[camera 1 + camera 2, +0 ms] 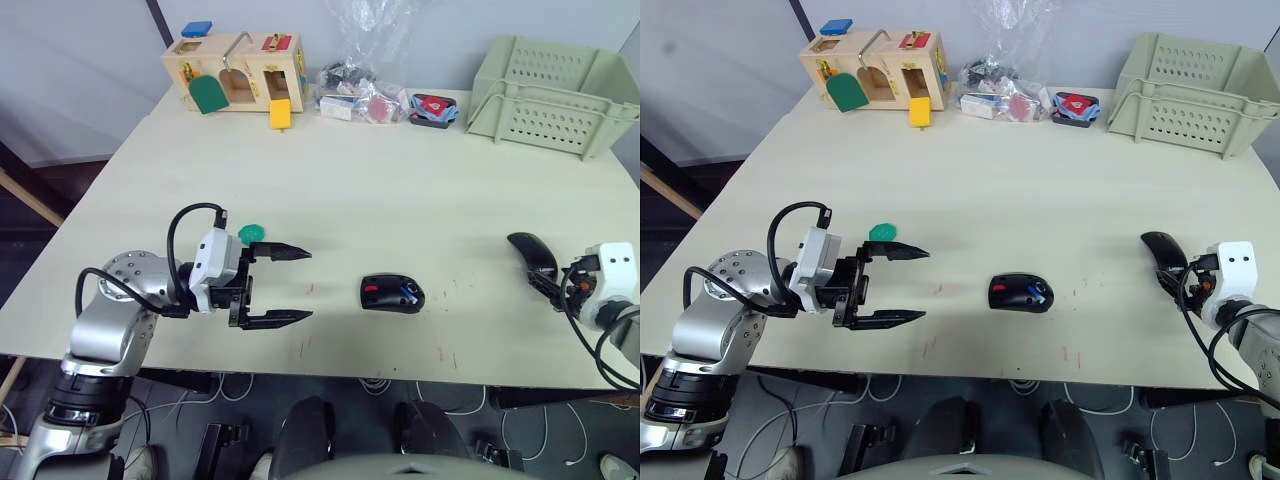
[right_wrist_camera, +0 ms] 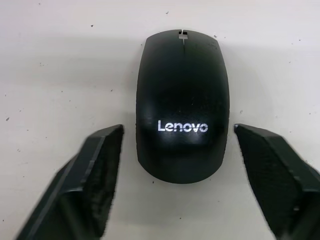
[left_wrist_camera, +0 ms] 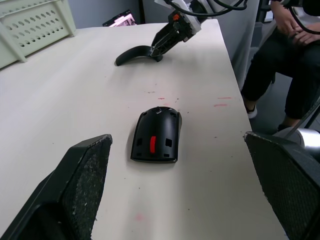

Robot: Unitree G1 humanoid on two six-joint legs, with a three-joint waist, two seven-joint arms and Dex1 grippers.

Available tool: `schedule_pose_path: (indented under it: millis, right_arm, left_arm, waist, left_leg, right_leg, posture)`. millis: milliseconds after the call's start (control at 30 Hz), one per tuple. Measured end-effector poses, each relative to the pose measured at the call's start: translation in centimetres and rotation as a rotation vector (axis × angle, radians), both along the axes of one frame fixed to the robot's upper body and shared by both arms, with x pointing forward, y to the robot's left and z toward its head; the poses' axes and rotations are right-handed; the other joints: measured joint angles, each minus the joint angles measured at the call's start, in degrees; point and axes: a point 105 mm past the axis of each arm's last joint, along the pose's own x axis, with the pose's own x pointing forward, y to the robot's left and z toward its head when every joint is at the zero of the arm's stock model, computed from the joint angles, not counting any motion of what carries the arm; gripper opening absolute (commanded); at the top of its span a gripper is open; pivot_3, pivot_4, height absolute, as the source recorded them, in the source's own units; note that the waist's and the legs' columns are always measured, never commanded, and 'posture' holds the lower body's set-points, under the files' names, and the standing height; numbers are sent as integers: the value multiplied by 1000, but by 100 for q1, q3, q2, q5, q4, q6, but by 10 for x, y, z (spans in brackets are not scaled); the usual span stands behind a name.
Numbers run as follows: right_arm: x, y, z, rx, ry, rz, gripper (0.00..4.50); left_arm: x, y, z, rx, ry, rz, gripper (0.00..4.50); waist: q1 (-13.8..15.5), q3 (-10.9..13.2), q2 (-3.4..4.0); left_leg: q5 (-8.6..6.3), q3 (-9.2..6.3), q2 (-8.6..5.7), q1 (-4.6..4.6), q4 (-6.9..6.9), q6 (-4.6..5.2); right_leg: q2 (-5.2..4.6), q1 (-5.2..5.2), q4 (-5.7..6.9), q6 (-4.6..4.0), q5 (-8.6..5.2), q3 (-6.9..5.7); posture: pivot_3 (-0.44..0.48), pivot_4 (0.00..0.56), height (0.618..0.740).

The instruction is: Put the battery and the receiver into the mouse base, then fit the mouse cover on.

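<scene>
The mouse base [image 1: 392, 294] lies near the table's front middle, a black oval shell with a red patch [image 3: 152, 144] inside. A small blue-and-white battery [image 1: 408, 293] lies in it at its right end. The receiver is too small to make out. My left gripper [image 1: 308, 285] is open to the left of the base and points at it, a short gap away. The mouse cover [image 2: 182, 105], glossy black with white lettering, lies on the table at the right. My right gripper [image 2: 177, 130] is open, with one finger on each side of the cover.
A wooden toy box [image 1: 235, 68] stands at the back left, a plastic bag of small items [image 1: 365, 95] at the back middle, a pale green basket [image 1: 550, 95] at the back right. A small green piece [image 1: 252, 232] lies by my left gripper. A person [image 3: 295, 60] sits beyond the table's front edge, toward the right.
</scene>
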Motion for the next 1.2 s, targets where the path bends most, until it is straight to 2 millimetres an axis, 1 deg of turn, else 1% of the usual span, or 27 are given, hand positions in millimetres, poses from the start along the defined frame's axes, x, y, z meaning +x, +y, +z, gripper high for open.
schedule_pose_path:
  millis: [300, 700, 933, 1200]
  right_arm:
    - [3, -5, -3, -4, 20, -4, 3662]
    - [2, -5, -5, -13, 31, 4, 3662]
    - [2, -3, -11, -12, 49, 14, 3662]
    - [5, 1, -11, 5, 36, 17, 3662]
  left_arm:
    - [0, 0, -1, 0, 4, 2, 4500]
    - [-1, 0, -3, -3, 7, 3, 4500]
    - [-1, 0, -3, -7, 4, 1, 4500]
    - [-2, 0, -4, -11, 3, 0, 4500]
  waist:
    - [2, 0, -1]
    - [1, 0, -1]
    - [0, 1, -1]
    - [0, 1, -1]
  left_leg:
    - [0, 1, 0, 0, 0, 0]
    - [0, 1, 1, 0, 0, 0]
    - [0, 2, 1, 0, 0, 0]
    - [0, 3, 1, 0, 0, 0]
  right_leg:
    - [1, -1, 0, 0, 0, 1]
    - [1, -2, 0, 0, 0, 2]
    - [1, -3, 0, 0, 0, 3]
    - [1, -3, 0, 0, 0, 3]
  posture:
    - [0, 150, 740]
    - [0, 150, 740]
    - [0, 150, 740]
    - [0, 150, 740]
